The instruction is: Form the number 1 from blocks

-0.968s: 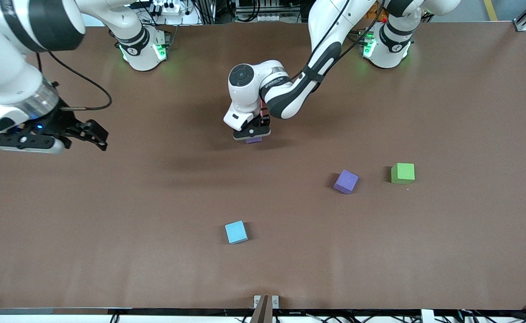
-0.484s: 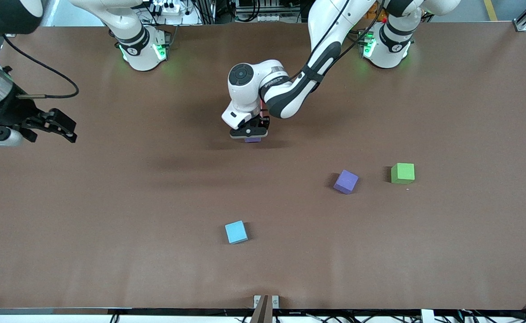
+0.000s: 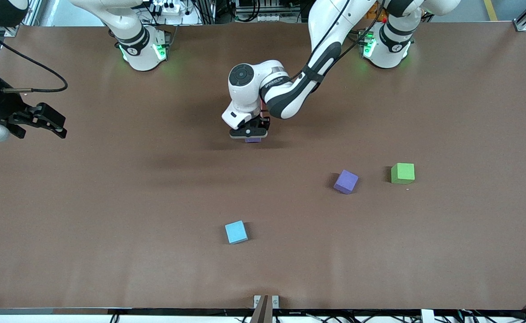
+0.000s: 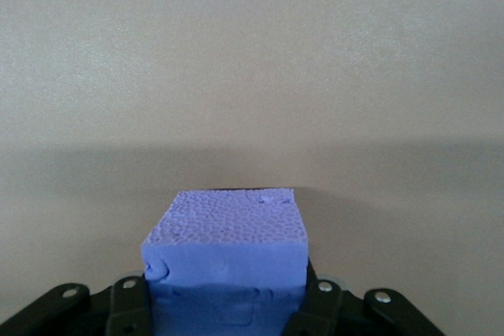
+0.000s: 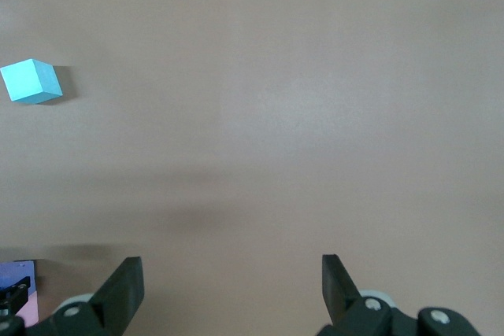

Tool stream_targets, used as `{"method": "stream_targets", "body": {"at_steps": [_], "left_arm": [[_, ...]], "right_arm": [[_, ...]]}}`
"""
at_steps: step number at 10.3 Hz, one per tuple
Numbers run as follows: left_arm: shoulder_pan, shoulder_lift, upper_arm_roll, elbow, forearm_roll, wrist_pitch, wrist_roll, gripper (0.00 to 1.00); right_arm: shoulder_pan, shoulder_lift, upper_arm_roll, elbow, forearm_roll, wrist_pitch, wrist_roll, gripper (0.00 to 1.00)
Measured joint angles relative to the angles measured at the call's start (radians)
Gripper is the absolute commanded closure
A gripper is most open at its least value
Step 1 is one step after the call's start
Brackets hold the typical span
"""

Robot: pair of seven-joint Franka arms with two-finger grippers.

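left gripper (image 3: 250, 133) clamped on purple block (image 4: 227, 245), low over mid-table | foam looks light, squashy, I'd pinch flat sides gently | right gripper (image 3: 43, 120) spread wide, waiting at its table end

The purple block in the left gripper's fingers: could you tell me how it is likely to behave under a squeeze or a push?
The purple block shows a pitted, foam-like surface, so it probably is light and gives a little under the left gripper. Its matte texture suggests it should not slip easily. With flat faces and cube shape, it would likely slide on the table when pushed, not roll.
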Motion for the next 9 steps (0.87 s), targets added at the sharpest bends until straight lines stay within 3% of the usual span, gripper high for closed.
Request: {"method": "stream_targets", "body": {"at_steps": [3,4,5,9], "left_arm": [[0.002,0.0,0.001,-0.001,0.0,0.0,0.013,1.0],[0.003,0.0,0.001,-0.001,0.0,0.0,0.015,0.19],[0.003,0.0,0.001,-0.001,0.0,0.0,0.015,0.0],[0.004,0.0,0.001,0.0,0.0,0.002,0.012,0.0]], "right_arm": [[0.0,0.005,-0.001,0.0,0.0,0.0,-0.001,0.0],[0.0,0.008,-0.001,0.0,0.0,0.0,-0.001,0.0],[0.0,0.011,-0.001,0.0,0.0,0.0,-0.002,0.0],[0.001,0.021,0.0,0.002,0.0,0.0,-0.004,0.0]]}}
